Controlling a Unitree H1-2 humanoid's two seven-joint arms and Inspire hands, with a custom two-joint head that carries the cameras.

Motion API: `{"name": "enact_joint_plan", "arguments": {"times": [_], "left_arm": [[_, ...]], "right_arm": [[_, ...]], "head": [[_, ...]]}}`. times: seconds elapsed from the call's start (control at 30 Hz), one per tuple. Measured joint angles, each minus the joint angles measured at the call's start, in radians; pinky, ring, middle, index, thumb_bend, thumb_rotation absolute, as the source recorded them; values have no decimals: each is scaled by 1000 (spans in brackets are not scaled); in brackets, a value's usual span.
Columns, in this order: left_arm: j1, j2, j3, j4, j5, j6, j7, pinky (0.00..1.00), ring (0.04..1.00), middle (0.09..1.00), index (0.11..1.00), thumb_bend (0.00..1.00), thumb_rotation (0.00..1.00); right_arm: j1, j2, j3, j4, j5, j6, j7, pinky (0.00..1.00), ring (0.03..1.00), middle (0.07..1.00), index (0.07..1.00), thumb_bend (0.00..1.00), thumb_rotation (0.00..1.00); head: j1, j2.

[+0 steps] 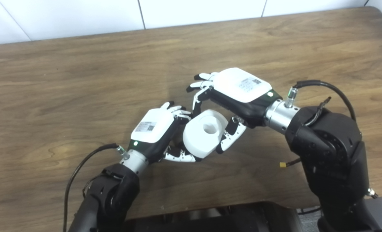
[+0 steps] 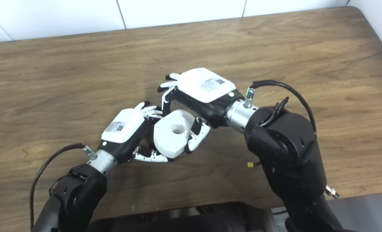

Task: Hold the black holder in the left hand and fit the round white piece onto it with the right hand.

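left of the round white piece (image 1: 204, 133), the left hand (image 1: 155, 130) curls against its side; what it grips, i cannot tell. the black holder is hidden, if it is there. right of the piece, the right hand (image 1: 233, 93) pinches it above the table (image 1: 81, 80). misaligned, the bore could jam or slip.

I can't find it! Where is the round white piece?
The round white piece sits mid-table, between the left hand and right hand, touched by both hands' fingers.
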Motion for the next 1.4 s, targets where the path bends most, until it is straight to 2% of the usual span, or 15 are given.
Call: {"name": "enact_joint_plan", "arguments": {"times": [1.4], "left_arm": [[2,-8,-2,-15,16,18,-23,1000,901,786,489,514,52]], "right_arm": [[26,48,26,3,-36,-16,-1,936,952,868,485,521,141]], "head": [[-21,5]]}}
